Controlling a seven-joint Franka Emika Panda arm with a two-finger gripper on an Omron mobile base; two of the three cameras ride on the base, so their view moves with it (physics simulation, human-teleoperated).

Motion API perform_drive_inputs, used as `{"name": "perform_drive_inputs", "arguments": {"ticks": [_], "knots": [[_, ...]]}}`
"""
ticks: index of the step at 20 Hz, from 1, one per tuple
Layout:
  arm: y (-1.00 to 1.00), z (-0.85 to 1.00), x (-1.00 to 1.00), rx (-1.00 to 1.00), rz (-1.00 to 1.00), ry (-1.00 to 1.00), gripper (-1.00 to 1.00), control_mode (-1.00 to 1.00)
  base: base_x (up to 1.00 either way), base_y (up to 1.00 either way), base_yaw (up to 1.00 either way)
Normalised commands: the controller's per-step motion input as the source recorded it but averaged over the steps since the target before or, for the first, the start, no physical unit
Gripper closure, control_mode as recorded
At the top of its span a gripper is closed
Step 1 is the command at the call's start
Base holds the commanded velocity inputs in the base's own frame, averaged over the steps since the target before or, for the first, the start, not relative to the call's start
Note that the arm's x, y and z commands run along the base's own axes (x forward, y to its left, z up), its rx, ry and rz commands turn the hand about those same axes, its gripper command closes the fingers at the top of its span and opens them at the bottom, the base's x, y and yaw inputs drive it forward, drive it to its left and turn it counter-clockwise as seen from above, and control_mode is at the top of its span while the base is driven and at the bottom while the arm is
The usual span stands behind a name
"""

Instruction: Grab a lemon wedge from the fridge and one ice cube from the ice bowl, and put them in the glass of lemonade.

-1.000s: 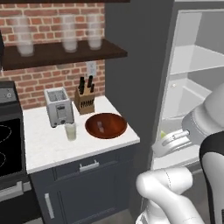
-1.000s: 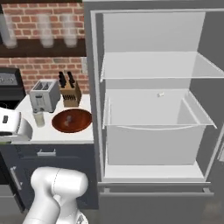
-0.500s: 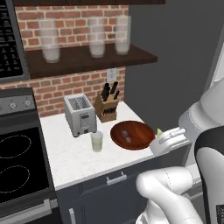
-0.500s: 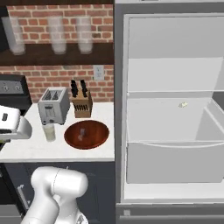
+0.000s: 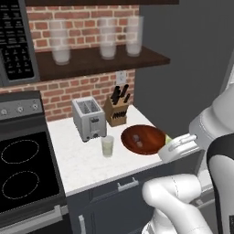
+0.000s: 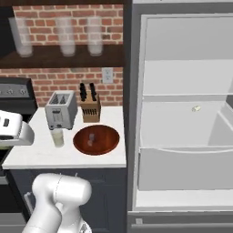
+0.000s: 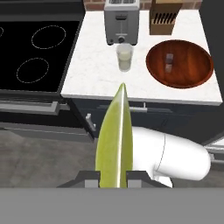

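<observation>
My gripper (image 7: 114,175) is shut on the lemon wedge (image 7: 115,140), a yellow-green sliver standing up between the fingertips. From the left base view the gripper (image 5: 171,143) hovers at the counter's right front corner, beside the ice bowl (image 5: 142,139), with the lemon wedge (image 5: 167,138) peeking out. The glass of lemonade (image 7: 124,57) stands in front of the toaster, left of the ice bowl (image 7: 179,63), which holds two ice cubes (image 7: 168,61). The glass of lemonade (image 6: 58,137) and ice bowl (image 6: 96,139) sit left of the open fridge (image 6: 182,54).
A toaster (image 5: 89,118) and knife block (image 5: 117,109) stand against the brick wall. The black stove (image 5: 23,169) lies left of the counter. Frosted glasses (image 5: 108,38) line the shelf above. Another small wedge (image 6: 196,108) lies on a fridge shelf.
Both base views have shifted, so the base has moved: the fridge slid to the right and the counter came to the middle. The gripper stays shut on the lemon wedge.
</observation>
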Motion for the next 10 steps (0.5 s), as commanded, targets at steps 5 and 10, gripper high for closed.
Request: {"name": "perform_drive_inputs", "arguments": {"ticks": [5, 10], "knots": [[0.0, 0.0, 0.0, 0.0, 0.0, 0.0, 1.0, 1.0, 0.01, 0.42, 0.0], [0.0, 0.0, 0.0, 0.0, 0.0, 0.0, 1.0, 1.0, 0.49, 0.13, 0.0]]}}
